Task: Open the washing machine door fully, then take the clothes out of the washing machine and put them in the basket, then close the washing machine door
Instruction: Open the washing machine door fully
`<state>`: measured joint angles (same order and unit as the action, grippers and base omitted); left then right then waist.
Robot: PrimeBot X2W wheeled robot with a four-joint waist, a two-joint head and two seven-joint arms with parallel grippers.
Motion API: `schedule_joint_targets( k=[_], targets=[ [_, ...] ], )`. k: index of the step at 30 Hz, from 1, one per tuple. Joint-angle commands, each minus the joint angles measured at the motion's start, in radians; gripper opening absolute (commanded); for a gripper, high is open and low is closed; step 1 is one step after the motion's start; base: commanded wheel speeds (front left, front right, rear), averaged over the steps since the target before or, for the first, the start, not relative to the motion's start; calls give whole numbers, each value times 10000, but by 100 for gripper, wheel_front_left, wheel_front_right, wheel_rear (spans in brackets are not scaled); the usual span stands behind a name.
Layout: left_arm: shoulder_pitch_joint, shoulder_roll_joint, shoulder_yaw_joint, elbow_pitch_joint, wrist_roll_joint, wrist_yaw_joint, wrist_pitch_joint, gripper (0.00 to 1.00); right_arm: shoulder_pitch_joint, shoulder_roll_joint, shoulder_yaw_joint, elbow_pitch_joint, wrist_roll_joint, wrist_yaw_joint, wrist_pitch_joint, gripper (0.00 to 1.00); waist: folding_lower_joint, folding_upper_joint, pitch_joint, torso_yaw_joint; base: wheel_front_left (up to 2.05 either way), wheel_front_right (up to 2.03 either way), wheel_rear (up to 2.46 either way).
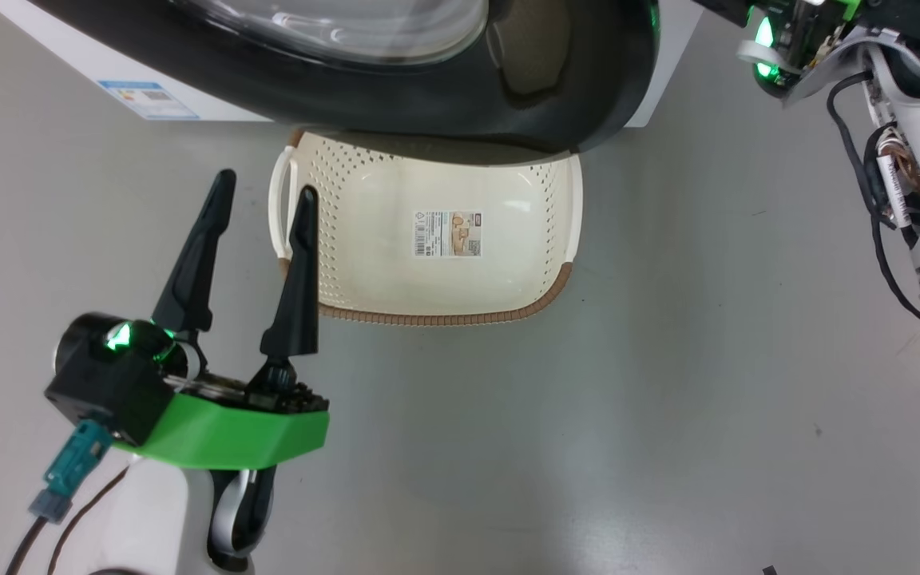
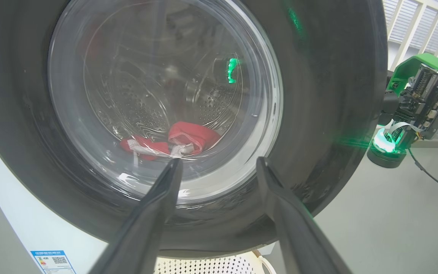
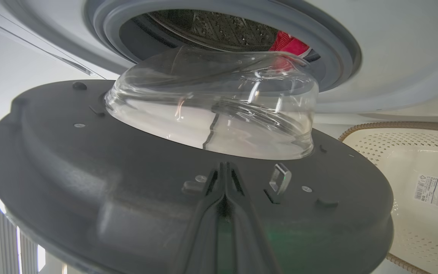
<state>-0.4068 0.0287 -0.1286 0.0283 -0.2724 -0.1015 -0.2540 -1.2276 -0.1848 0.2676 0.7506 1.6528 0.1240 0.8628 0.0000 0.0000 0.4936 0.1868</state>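
Well, from my head I see my left gripper point(image 1: 267, 182) spread wide and holding nothing, hovering near the left end of the basket point(image 1: 444, 318), which sits empty on the floor just in front of the washing machine point(image 1: 69, 60); the washing machine door point(image 1: 428, 96) hangs over the basket's far edge, only partly swung out. Along my left fingers the door's black rim and glass stand close ahead, and through the glass the clothes point(image 2: 188, 137) lie red at the bottom of the drum. Along my right fingers, my right gripper point(image 3: 224, 171) is pinched fully shut on nothing, its tips seemingly against the door's grey inner face, just left of the latch hook point(image 3: 280, 178) and on the near side of the glass bowl point(image 3: 211, 110). The step, as I judge it, is swinging the door fully open, so I should push with the closed tips on that flat face, follow the hinge's arc rather than a straight line, stay off the latch and glass, and hold my left arm clear of the door's sweep
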Motion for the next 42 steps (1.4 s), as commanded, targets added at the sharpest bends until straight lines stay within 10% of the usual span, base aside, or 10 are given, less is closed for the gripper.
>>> schedule_joint_targets(
  k=[1,6,7,9,22,33,42],
  targets=[
    [183,216,354,-207,24,56,-78,100,146,286,35,-229,-183,67,21,0,0,0,-66,-51,0,0,0],
    [245,216,373,-210,15,50,-78,100,322,336,-111,-141,-339,67,-505,0,0,0,-113,-146,0,0,0],
    [243,215,380,-210,17,49,-78,100,353,348,-189,-169,-372,67,-719,16,0,0,-110,-169,0,0,0],
    [241,215,390,-216,20,49,-78,100,452,369,-365,-289,-454,67,-1221,100,0,0,-109,-222,0,0,0],
    [288,215,641,-203,-30,22,-78,100,2446,-450,418,-3099,-3268,67,-5834,100,0,0,-173,-736,0,0,0],
    [423,215,879,-178,41,-26,-78,100,3324,-1704,2337,-3041,-6475,67,-10808,100,0,0,-327,-1042,0,0,0],
    [502,215,1093,-124,60,-48,-78,100,4519,-1402,944,-3657,-9778,67,-11241,100,0,0,-418,-1222,0,0,0]
  ],
)
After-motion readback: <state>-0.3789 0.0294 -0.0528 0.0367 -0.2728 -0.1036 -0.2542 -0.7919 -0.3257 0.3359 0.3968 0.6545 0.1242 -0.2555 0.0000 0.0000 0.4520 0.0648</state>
